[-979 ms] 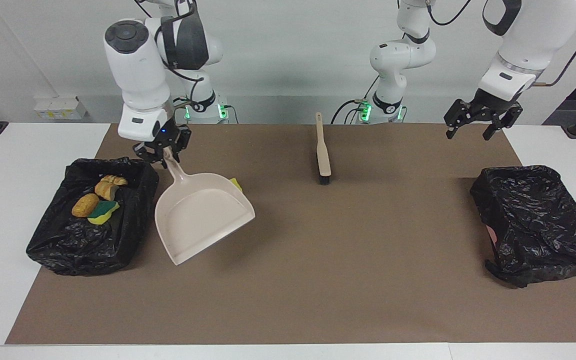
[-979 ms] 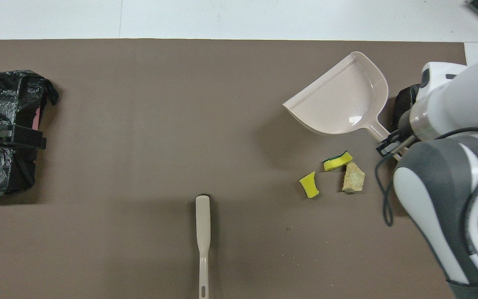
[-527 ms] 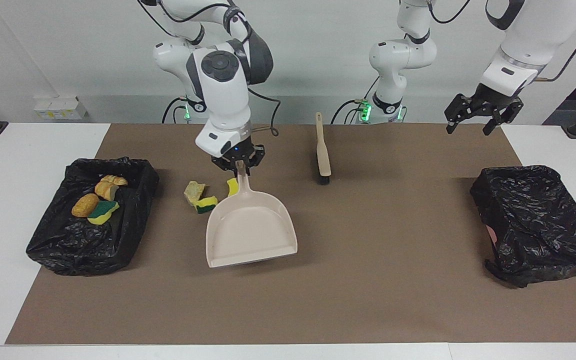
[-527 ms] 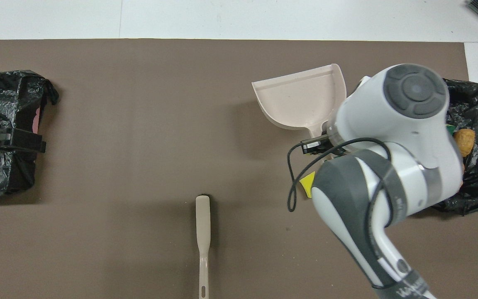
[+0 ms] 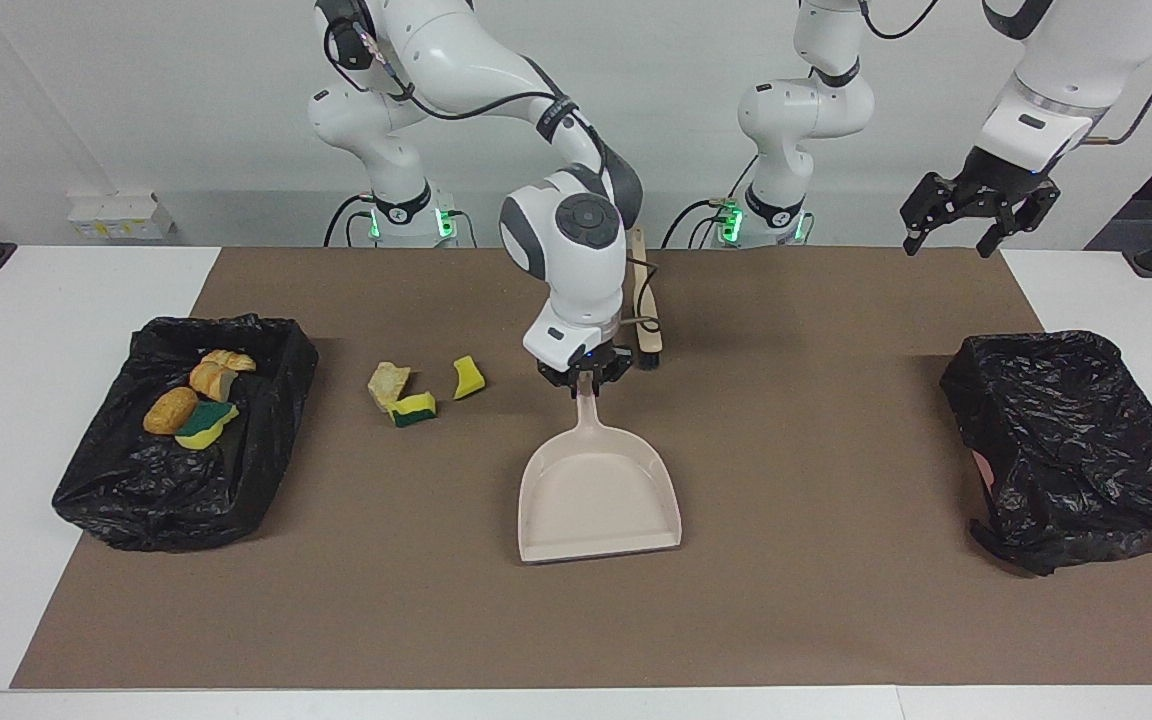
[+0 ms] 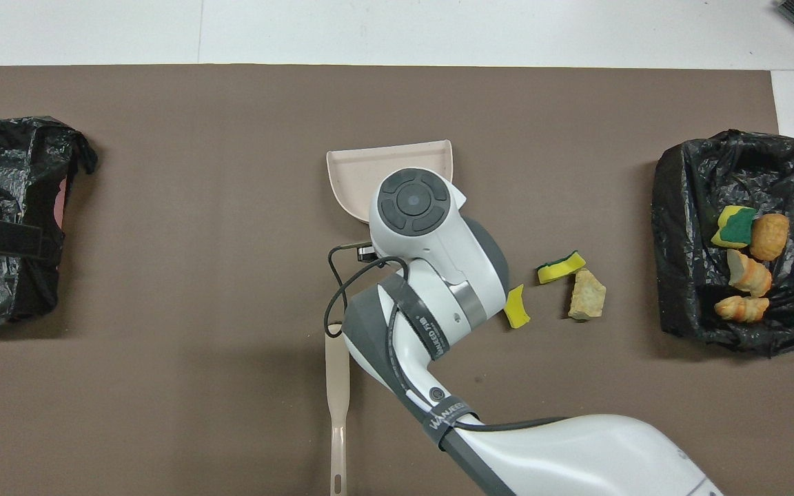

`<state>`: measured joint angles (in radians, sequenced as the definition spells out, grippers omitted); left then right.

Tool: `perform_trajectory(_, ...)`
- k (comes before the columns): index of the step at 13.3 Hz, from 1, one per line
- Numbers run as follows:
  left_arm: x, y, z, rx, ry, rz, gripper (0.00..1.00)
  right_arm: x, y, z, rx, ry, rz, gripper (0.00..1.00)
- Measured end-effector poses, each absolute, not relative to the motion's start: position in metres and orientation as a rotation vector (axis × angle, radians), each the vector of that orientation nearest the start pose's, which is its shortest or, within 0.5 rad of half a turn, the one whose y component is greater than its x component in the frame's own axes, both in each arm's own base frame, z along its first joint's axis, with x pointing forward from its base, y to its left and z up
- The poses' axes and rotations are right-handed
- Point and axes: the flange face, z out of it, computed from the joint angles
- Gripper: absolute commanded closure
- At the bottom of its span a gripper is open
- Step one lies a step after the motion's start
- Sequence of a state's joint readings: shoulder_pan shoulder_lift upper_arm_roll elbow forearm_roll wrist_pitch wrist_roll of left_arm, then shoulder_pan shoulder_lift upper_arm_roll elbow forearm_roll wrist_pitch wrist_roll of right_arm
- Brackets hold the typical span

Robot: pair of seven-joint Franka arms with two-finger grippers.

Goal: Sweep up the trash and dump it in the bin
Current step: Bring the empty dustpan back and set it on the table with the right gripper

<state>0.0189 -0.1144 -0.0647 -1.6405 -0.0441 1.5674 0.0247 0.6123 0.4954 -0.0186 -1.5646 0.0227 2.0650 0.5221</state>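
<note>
Facing view alone shows right end effector [image 5: 587, 380] clamped on dustpan [image 5: 599, 497] handle.

Beige dustpan [image 5: 600, 495], yellow-green sponge scraps [image 5: 414, 408] (one plain yellow), black bins [image 5: 181, 430], brown mat [image 5: 816, 420]

Only two bits of lettering show, both on the right arm [image 6: 438, 296] in the overhead view. A dark band around the forearm carries white letters that seem to read "WANEED F.®" [image 6: 430, 331]. A second band [image 6: 451, 415] lower on that arm appears to read "WANEED".
</note>
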Motion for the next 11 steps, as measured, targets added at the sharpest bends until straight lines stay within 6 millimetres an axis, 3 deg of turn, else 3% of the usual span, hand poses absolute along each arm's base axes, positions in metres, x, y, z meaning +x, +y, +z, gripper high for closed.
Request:
perform_trajectory(2,0.513,-0.032,0.656,-3.176,0.117,-0.048,0.0,0.57,0.395,0.358,-3.114,-0.085,-0.024,0.0)
perform_trajectory(7,0.507,-0.032,0.663,-3.175,0.118,-0.052,0.0,0.569,0.397,0.372,-3.113,-0.091,-0.028,0.0)
perform_trajectory(11,0.507,-0.03,0.663,-3.175,0.114,-0.052,0.0,0.557,0.372,0.439,-3.126,-0.202,0.024,0.0)
